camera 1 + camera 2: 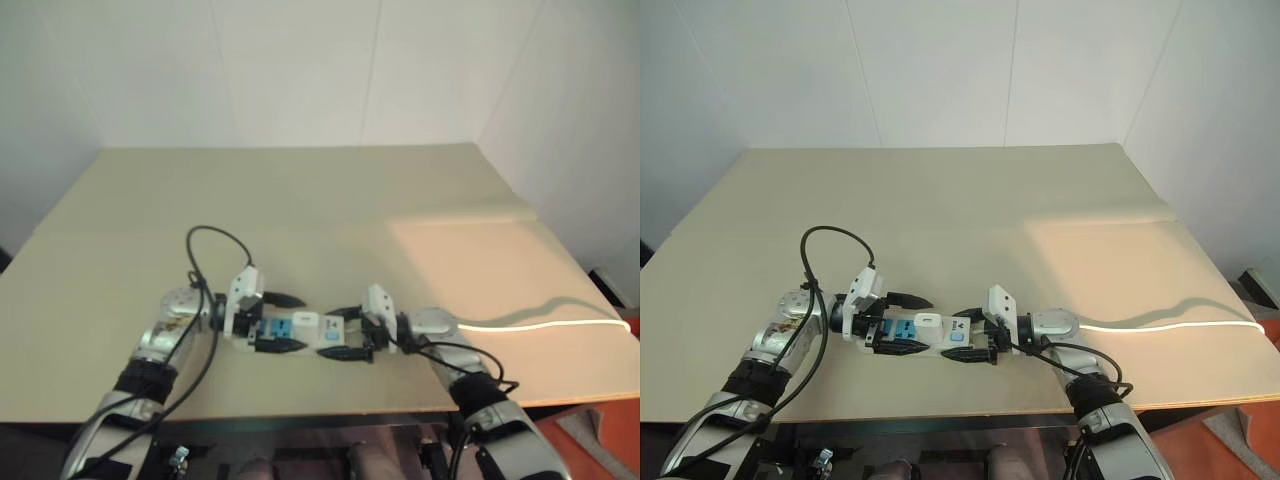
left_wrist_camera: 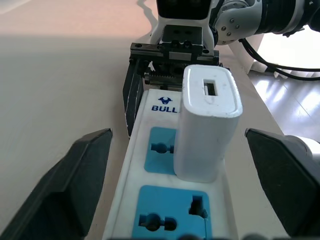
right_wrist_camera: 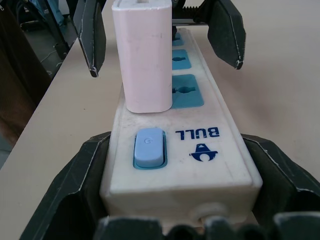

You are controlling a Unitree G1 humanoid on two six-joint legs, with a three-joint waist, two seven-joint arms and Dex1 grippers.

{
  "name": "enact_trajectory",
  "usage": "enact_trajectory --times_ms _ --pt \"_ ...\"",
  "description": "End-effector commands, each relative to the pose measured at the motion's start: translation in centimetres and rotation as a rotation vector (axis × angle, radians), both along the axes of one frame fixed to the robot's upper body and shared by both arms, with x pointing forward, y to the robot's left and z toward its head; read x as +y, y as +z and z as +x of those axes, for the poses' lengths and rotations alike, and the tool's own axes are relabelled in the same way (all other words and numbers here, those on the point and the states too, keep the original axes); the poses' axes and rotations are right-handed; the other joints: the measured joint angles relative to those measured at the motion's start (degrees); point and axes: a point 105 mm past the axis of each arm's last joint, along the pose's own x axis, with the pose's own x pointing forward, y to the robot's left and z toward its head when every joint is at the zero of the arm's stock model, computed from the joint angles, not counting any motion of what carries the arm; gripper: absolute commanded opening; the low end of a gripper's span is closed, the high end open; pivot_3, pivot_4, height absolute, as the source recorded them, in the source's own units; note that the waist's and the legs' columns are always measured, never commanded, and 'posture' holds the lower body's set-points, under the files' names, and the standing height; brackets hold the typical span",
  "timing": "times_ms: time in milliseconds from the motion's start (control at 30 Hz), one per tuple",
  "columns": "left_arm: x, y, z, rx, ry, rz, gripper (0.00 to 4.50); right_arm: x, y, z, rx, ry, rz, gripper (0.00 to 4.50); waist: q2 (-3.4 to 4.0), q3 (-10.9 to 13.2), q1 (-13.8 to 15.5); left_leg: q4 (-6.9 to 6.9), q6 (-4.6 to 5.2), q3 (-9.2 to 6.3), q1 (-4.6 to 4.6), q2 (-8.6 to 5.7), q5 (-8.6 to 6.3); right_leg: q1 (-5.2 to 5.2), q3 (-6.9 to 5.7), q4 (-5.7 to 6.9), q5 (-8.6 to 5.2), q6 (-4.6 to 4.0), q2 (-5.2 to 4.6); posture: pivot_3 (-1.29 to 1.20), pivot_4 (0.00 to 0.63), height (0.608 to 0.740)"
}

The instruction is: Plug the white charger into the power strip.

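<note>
While plugged upright, white charger (image 2: 205,130) in power strip (image 3: 200,145) socket nearest switch

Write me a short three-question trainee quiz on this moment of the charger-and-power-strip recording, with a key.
1. True or false: the white charger stands upright in a socket of the power strip.
2. Which pincer clamps the switch end of the strip? A) left pincer B) right pincer C) neither
3. Fill in: the left pincer's fingers stand ____ on either side of the charger, not touching it.

Key
1. True: it sits seated on the blue socket face next to the switch end.
2. B: its black fingers press both long sides of the strip beside the blue switch.
3. Open: gaps show between each finger and the charger.
</note>
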Motion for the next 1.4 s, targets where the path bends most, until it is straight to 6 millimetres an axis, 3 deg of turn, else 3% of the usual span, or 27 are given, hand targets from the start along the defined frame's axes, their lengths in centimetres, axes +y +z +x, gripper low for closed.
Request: enact_trajectory --times_ms 33,100,133,300,567,767,1033,1200,1400 --pt "0.4 0.9 -0.3 0.001 -0.039 0.017 4.49 -0.1 0.0 0.0 -0.003 -0.001 0.0 3.79 0.0 0.0 -0.01 0.0 0.0 0.0 -0.01 0.0 0.0 -0.01 0.0 0.0 0.0 0.0 0.0 0.0 0.15 0.74" --pt "1.2 2.4 -0.4 -0.046 -0.085 0.054 4.5 -0.2 0.0 0.0 -0.004 0.005 -0.005 4.38 -0.02 0.02 -0.2 -0.01 0.0 0.0 -0.04 0.01 0.0 -0.05 0.0 -0.01 0.0 0.0 0.02 0.0 0.15 0.74" --pt "1.7 3.4 -0.5 -0.062 -0.104 0.069 4.5 -0.2 0.0 0.0 -0.006 0.009 -0.009 4.47 -0.02 0.03 -0.22 -0.01 0.0 0.0 -0.08 0.03 0.0 -0.1 0.0 0.0 0.0 0.0 0.03 0.0 0.15 0.74" --pt "4.2 6.9 -0.6 -0.139 -0.112 0.123 4.5 -0.9 0.4 0.2 -0.045 -0.014 -0.015 4.47 -0.04 0.07 -0.18 -0.03 0.0 0.0 -0.17 0.02 0.0 -0.14 -0.02 -0.08 0.0 0.01 0.01 0.0 0.15 0.74" --pt "7.3 8.9 -1.0 -0.209 -0.052 0.167 4.5 -4.7 2.2 0.2 -0.127 -0.089 -0.049 4.47 -0.06 0.58 0.85 -0.07 0.0 0.0 -0.25 0.0 0.0 -0.2 -0.04 -0.14 -0.01 0.02 -0.04 0.0 0.15 0.74" --pt "9.9 8.7 -1.9 -0.216 0.02 0.203 4.5 -9.5 4.3 -1.0 -0.175 -0.217 -0.081 4.47 -0.03 0.65 1.25 0.05 -0.01 0.02 -1.09 0.0 0.02 -1.11 -0.01 0.06 0.02 -0.02 -0.04 0.0 0.15 0.74" --pt "12.8 8.1 -4.0 -0.206 0.121 0.257 4.5 -15.1 6.0 -2.5 -0.179 -0.35 -0.15 4.47 -0.04 0.74 1.3 0.06 -0.01 0.08 -1.08 0.02 0.02 -1.11 0.01 0.04 0.01 -0.01 -0.04 0.0 0.15 0.74" --pt "13.3 7.4 -5.0 -0.195 0.161 0.263 4.5 -16.3 6.8 -2.7 -0.178 -0.393 -0.146 4.47 -0.03 0.75 1.27 0.05 -0.01 0.13 -1.06 0.05 0.02 -1.1 0.02 0.01 0.0 -0.01 -0.04 0.0 0.15 0.74" --pt "12.5 6.8 -5.7 -0.182 0.163 0.242 4.5 -15.9 7.1 -2.3 -0.182 -0.395 -0.135 4.47 -0.04 0.76 1.33 0.05 -0.01 0.17 -1.06 0.05 0.02 -1.1 0.04 -0.01 0.0 -0.01 -0.04 0.0 0.15 0.74"
